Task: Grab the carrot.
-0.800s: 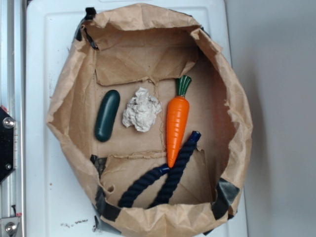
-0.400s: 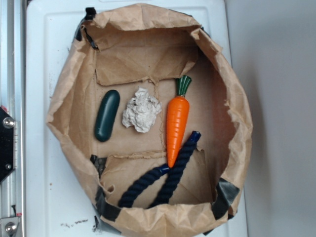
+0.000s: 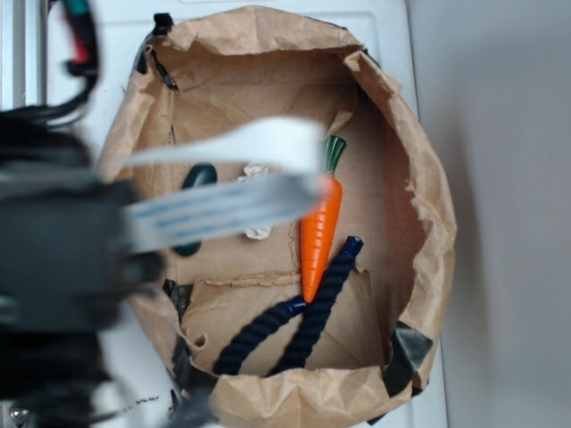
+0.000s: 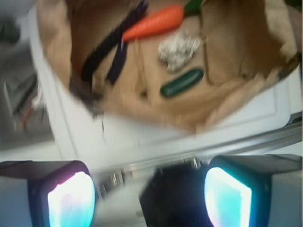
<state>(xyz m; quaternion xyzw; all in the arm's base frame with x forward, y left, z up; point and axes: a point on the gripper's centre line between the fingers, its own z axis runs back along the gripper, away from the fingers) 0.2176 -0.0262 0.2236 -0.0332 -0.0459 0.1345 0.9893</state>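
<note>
The orange carrot [image 3: 319,234] with its green stem top lies inside the open brown paper bag [image 3: 430,223], stem toward the far end and tip against a navy rope [image 3: 314,310]. The wrist view shows the carrot [image 4: 154,22] far ahead at the top of the frame. My gripper [image 4: 149,198] is open, its two glowing pads wide apart with nothing between them. It hangs above the white surface [image 4: 85,137] outside the bag's rim. In the exterior view my arm [image 3: 62,259] is a dark blur on the left, with pale streaks reaching across toward the carrot's stem.
A dark green pickle-shaped toy [image 4: 182,82] and a crumpled paper ball [image 4: 179,47] lie beside the carrot; the arm partly hides both in the exterior view. The bag's crinkled walls [image 4: 156,113] ring everything. A metal rail runs along the white surface's left edge.
My arm has swept into the exterior view from the left, covering part of the pickle toy and part of the paper ball. The carrot, rope and bag have not moved.
</note>
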